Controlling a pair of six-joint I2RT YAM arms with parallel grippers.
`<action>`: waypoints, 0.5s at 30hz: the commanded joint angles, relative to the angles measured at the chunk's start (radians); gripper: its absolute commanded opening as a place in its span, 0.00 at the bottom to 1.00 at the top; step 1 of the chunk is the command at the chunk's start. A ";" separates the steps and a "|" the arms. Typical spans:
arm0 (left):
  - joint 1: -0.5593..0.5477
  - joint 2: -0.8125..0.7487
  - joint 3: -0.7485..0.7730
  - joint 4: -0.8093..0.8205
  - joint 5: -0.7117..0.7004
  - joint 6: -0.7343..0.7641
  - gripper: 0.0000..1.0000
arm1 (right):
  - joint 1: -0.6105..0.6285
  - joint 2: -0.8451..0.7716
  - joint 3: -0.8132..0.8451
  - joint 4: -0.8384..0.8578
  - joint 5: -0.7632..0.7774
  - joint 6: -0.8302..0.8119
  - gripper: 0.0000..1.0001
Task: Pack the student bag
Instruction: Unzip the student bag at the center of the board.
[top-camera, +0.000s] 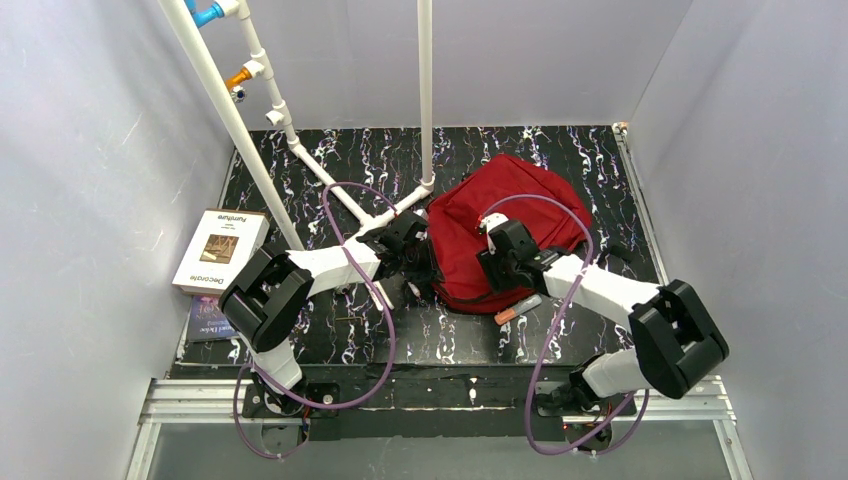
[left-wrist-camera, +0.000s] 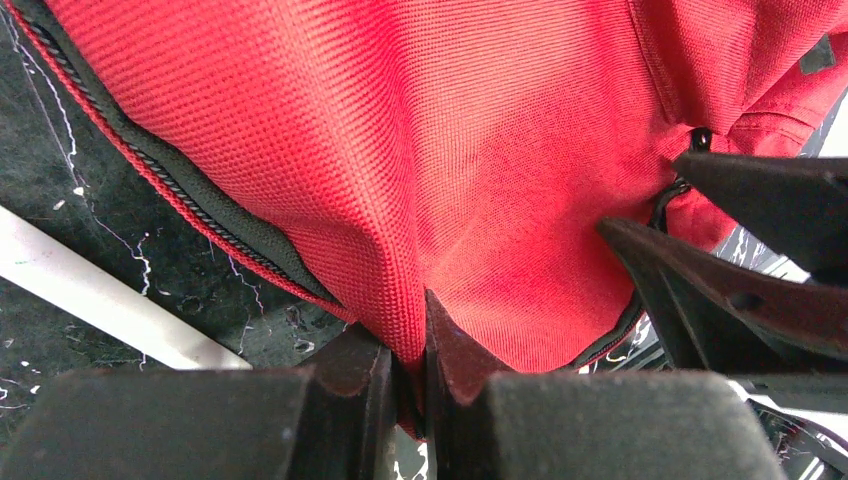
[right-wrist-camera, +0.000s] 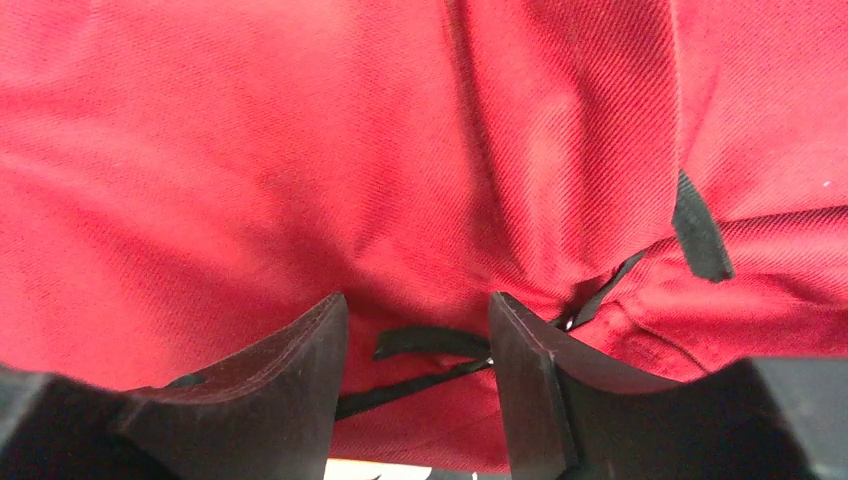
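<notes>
The student bag (top-camera: 520, 195), a dark-red fabric backpack, lies on the marbled black table right of centre. My left gripper (top-camera: 424, 264) is at its left edge. In the left wrist view this gripper (left-wrist-camera: 421, 345) is shut on a pinched fold of the student bag (left-wrist-camera: 450, 150) beside a dark zip (left-wrist-camera: 200, 215). My right gripper (top-camera: 489, 270) hovers over the bag's near side. Its fingers (right-wrist-camera: 290, 380) stand open on the red cloth (right-wrist-camera: 300, 180), with a black zip pull strap (right-wrist-camera: 430, 342) lying loose between them. The right gripper's dark fingers (left-wrist-camera: 740, 290) also show in the left wrist view.
An orange-and-grey pen (top-camera: 517, 309) lies on the table just in front of the bag. A white book (top-camera: 220, 250) and a dark blue one (top-camera: 207, 318) sit at the left edge. White pipes (top-camera: 300, 160) cross the back left, one (left-wrist-camera: 100, 300) lying close to the left gripper.
</notes>
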 joint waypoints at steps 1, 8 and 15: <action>0.007 -0.024 0.007 -0.025 0.020 0.016 0.01 | 0.003 0.057 0.038 0.076 0.146 -0.050 0.62; 0.009 -0.029 -0.001 -0.024 0.020 0.015 0.01 | 0.005 0.081 0.024 0.108 0.317 -0.021 0.50; 0.009 -0.012 0.014 -0.030 0.025 0.017 0.01 | 0.007 -0.036 -0.043 0.195 0.333 -0.021 0.01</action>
